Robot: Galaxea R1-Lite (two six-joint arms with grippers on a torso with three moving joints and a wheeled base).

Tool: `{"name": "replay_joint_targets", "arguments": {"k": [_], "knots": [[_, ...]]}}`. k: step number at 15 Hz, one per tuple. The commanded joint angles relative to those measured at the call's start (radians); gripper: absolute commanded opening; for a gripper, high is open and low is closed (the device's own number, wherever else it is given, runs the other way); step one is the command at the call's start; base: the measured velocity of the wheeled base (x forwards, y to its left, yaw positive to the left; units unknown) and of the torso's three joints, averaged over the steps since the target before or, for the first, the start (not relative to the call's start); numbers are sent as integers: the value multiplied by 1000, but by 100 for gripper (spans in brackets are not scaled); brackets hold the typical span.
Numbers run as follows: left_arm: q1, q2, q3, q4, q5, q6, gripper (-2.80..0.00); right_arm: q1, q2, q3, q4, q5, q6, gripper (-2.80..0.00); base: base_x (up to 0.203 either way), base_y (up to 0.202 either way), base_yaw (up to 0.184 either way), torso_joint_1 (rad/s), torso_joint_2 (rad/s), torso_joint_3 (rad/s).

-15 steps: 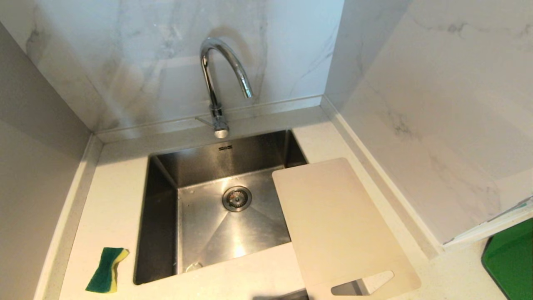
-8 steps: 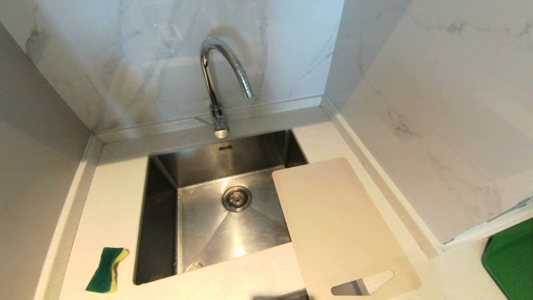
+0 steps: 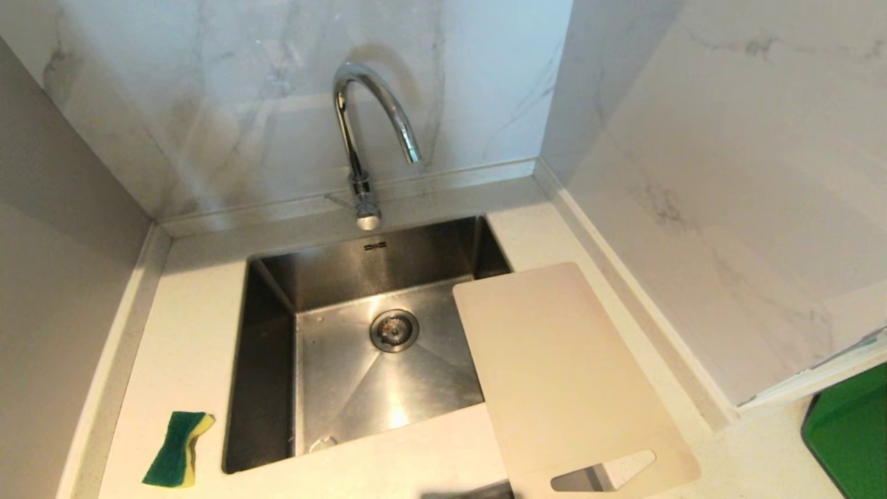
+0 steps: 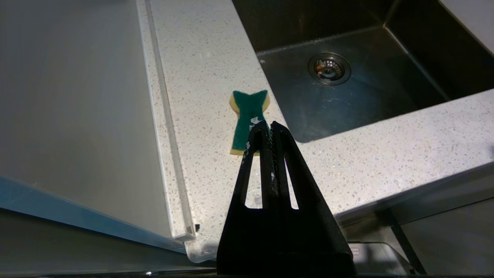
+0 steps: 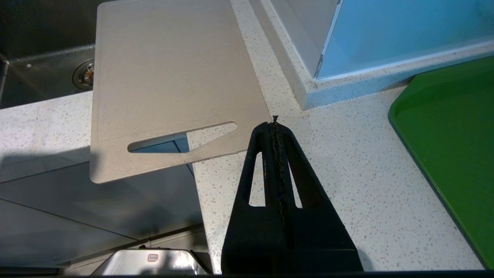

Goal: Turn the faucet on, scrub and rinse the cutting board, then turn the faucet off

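The large, thin, cream-white plastic cutting board (image 3: 565,371) with rounded corners lies flat in the lower right of the head frame. Its far corner overhangs the stainless steel sink (image 3: 270,333), and its slotted handle end juts past the front edge of the speckled white countertop (image 3: 187,333). It looks light and stiff, probably slick once wet. The best hold is likely that overhanging handle end beside the slot (image 5: 181,137), where fingers can pinch the thin edge from above and below.

The tall chrome gooseneck faucet (image 3: 360,132) stands at upper centre behind the sink, its thin lever pointing frame-left; no water runs. A green and yellow sponge (image 3: 177,449) lies at the lower left of the head frame. A green tray (image 3: 849,430) sits at the lower right edge.

The left gripper (image 4: 266,125) hangs with its fingers pressed together and empty, short of the sponge. The right gripper (image 5: 274,121) is likewise closed on nothing, near the board's handle corner.

Nothing differs from the earlier frames: board, sponge and faucet sit exactly as they did.
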Motion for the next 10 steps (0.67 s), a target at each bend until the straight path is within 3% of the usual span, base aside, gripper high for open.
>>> {"name": "replay_joint_targets", "arguments": {"k": [1, 10], "knots": [[0, 2, 3, 0, 0, 0, -280, 0, 1, 2, 0, 0, 0, -280, 0, 0, 0, 0, 0, 0], [1, 1, 3, 0, 0, 0, -280, 0, 0, 2, 0, 0, -1, -280, 0, 0, 0, 0, 0, 0]]}}
